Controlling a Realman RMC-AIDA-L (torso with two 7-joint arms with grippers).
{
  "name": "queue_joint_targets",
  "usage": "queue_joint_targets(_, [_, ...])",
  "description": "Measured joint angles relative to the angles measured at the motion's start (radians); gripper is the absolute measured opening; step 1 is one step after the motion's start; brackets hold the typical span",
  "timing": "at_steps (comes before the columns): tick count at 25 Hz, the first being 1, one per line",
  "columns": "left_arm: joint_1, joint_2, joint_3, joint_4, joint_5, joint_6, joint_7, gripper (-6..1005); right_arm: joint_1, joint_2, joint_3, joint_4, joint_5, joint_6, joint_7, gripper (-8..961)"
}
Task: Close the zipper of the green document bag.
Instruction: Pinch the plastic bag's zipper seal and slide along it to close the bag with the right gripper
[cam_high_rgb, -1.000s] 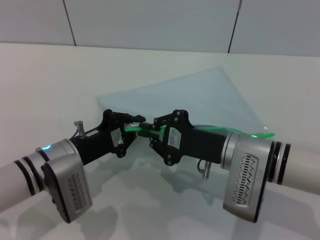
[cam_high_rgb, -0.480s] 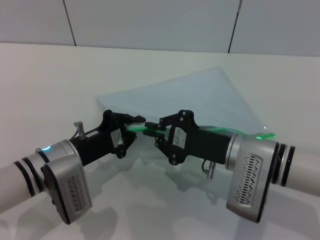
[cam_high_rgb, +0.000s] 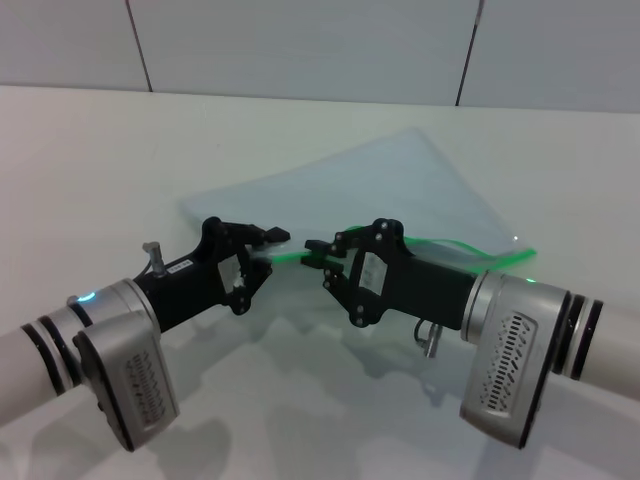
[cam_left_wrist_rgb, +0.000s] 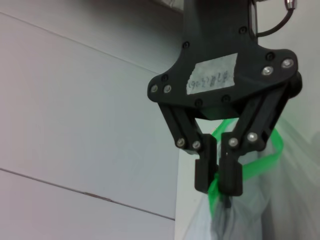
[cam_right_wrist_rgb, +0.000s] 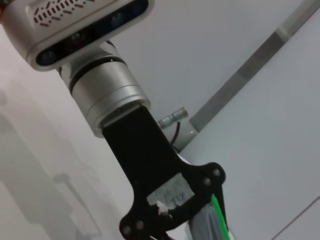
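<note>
My right gripper (cam_high_rgb: 318, 247) is clamped on the zipper (cam_high_rgb: 455, 246) — left gripper (cam_high_rgb: 272, 237) pinches the green document bag (cam_high_rgb: 400, 195) corner above the surface (cam_high_rgb: 90, 160). Thin, floppy plastic — I'd grip the slider only.

The left gripper (cam_right_wrist_rgb: 167, 220) fills the middle: a silver wrist cylinder leading into a black bracket with a strip of white tape. A short piece of the bright green zipper (cam_right_wrist_rgb: 218, 214) shows against its lower edge, beside a bit of the green document bag (cam_right_wrist_rgb: 202, 227).
</note>
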Motion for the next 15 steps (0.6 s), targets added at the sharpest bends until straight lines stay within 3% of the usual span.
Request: queue_joint_targets(15, [0.004,0.001,-0.004,-0.011,-0.003,-0.005,0.0,57,-0.021,-0.001,0.014,0.0,0.001,-0.002,-0.006,78])
